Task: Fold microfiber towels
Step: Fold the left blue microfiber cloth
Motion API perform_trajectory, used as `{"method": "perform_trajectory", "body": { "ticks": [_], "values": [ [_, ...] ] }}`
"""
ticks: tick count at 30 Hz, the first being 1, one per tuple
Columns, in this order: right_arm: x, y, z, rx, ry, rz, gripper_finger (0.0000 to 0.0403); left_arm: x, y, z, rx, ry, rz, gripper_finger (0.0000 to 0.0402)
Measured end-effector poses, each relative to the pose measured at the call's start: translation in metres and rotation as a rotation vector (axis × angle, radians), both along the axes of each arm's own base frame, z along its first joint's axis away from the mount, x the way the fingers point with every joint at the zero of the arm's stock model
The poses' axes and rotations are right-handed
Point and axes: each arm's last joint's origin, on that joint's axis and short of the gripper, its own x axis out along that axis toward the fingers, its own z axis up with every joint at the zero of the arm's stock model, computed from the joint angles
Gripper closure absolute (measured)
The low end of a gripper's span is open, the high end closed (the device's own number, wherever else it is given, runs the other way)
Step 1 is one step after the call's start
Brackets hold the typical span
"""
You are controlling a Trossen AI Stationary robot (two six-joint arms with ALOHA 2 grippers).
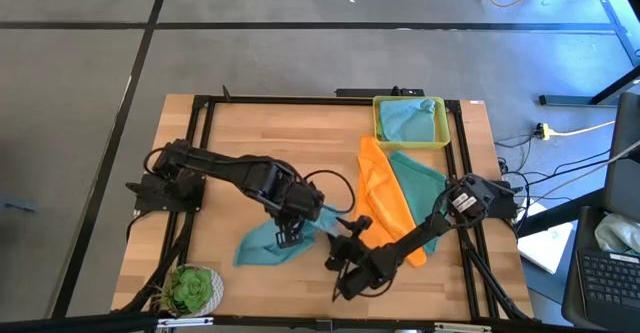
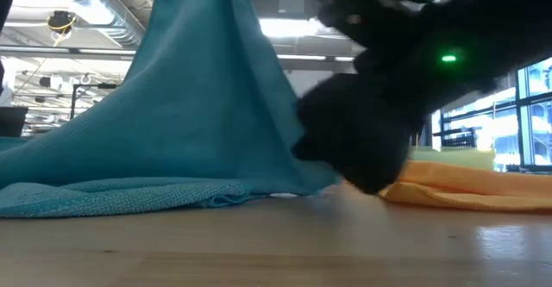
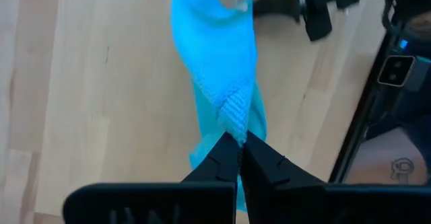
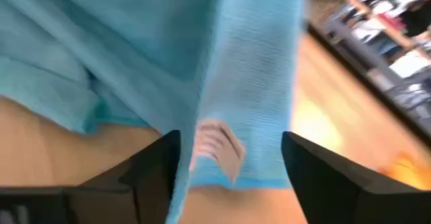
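Note:
A light blue towel (image 1: 268, 245) lies near the table's front middle, pulled up into a peak (image 2: 203, 80). My left gripper (image 1: 291, 229) is above it and shut on it; it also shows in the left wrist view (image 3: 238, 150). My right gripper (image 1: 343, 254) is low at the towel's right end and open. Its fingers stand on either side of a towel edge with a white tag (image 4: 219, 146); I cannot tell whether they touch it. An orange towel (image 1: 385, 198) and a teal towel (image 1: 422, 178) lie flat to the right. My left gripper pinches a bunched ridge of the light blue towel (image 3: 234, 120) between its two fingers, several layers gathered. The fingers come from above, pointing down. The cloth rises to the hold like a tent, while its lower edges (image 2: 121, 196) rest on the table.
A yellow tray (image 1: 378, 123) at the back right holds another light blue cloth (image 1: 412, 119). A small potted plant (image 1: 190, 288) stands at the front left corner. A black frame (image 1: 205, 108) runs round the tabletop. Bare wood lies at the back left.

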Motion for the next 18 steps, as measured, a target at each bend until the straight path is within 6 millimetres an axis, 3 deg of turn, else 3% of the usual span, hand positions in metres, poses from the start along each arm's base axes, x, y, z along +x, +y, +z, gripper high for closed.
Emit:
{"method": "perform_trajectory", "body": {
  "ticks": [5, 13, 18],
  "values": [
    [-0.017, 0.004, -0.002, -0.054, 0.034, -0.014, 0.0223, -0.002, -0.007, 0.000, -0.002, 0.000, -0.003, 0.0402],
    [-0.021, 0.003, -0.002, -0.083, 0.095, 0.003, 0.0385, -0.004, -0.011, 0.000, -0.001, -0.002, 0.010, 0.0402],
    [-0.022, 0.003, 0.004, -0.094, 0.152, 0.033, 0.0397, -0.005, -0.014, 0.000, 0.047, -0.017, -0.020, 0.0402]
  ]
}}
